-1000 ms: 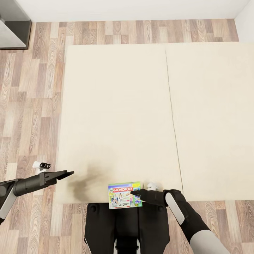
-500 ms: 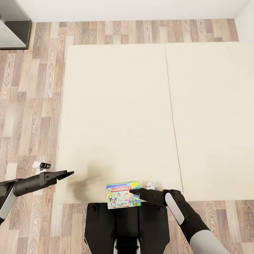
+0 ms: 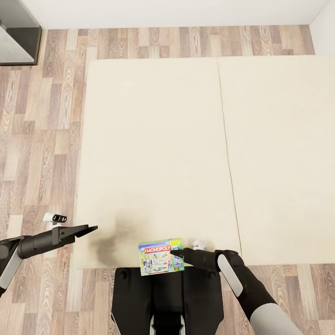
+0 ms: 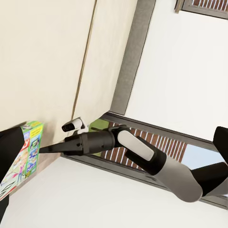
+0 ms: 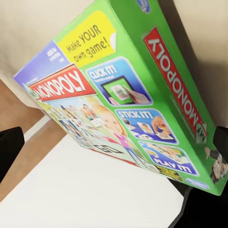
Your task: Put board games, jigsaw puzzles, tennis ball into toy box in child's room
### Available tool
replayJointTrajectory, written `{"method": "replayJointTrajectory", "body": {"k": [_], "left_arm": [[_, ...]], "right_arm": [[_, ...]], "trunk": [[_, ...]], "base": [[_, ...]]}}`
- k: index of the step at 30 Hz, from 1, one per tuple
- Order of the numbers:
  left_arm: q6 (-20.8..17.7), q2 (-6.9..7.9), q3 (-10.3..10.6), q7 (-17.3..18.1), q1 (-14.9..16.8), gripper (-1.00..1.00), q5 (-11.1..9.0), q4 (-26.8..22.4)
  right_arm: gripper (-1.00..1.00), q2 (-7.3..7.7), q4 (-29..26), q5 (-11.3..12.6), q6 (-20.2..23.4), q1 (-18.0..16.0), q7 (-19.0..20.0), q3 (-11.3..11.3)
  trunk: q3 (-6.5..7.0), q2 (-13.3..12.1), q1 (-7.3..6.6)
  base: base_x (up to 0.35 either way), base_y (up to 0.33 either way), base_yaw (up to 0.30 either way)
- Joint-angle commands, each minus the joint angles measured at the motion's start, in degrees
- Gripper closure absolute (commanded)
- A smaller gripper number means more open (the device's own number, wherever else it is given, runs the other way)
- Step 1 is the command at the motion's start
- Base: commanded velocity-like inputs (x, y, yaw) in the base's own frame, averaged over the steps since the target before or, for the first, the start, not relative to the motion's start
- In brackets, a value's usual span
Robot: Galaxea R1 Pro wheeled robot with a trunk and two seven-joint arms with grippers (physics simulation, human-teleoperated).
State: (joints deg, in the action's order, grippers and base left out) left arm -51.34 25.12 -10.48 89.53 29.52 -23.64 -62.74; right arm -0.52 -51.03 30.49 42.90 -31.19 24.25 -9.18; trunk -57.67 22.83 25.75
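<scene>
- Shifted slightly leftward along the near edge of the bed (image 3: 158, 153) since a second ago, the Monopoly board game (image 3: 160, 257) is seen with its near side hanging past the mattress edge, above the robot's dark base (image 3: 163, 298).
- Open jaws are shown on the right gripper (image 3: 177, 255), its dark fingertips set against the carton's right edge; whether the carton is actually pinched cannot be told, since the contact is hidden by the fingers themselves.
- Pictured close up from the right wrist, the carton (image 5: 123, 95) is cut off at the frame's edge, with its green side panel and red title legible.
- Held out over the wood-plank floor (image 3: 42, 139), just left of the bed, the left gripper (image 3: 91, 228) is seen with its fingers wide apart and nothing between them.
- A dark smudge of shadow (image 3: 114, 235) is cast on the cream top between the two grippers.
- A grey furniture corner (image 3: 16, 32) is cropped at the far left.
</scene>
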Motion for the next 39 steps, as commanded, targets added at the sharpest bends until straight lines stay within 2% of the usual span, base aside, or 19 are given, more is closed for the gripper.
{"method": "replayJointTrajectory", "body": {"k": [1, 39], "left_arm": [[-0.61, 0.02, 0.02, 0.2, 0.01, -1.0, 0.0, -0.01], [-0.61, 0.04, 0.02, 0.14, 0.01, -1.0, 0.0, -0.01]], "right_arm": [[-1.0, -0.01, -0.03, -0.02, 0.26, -0.01, 0.09, 0.04], [-1.0, 0.05, 1.02, -0.35, 0.17, -0.1, 0.01, -0.05]], "trunk": [[-0.05, 0.09, 0.03], [-0.05, 0.09, 0.03]], "base": [[0.0, 0.0, 0.0], [0.0, 0.011, 0.0]]}}
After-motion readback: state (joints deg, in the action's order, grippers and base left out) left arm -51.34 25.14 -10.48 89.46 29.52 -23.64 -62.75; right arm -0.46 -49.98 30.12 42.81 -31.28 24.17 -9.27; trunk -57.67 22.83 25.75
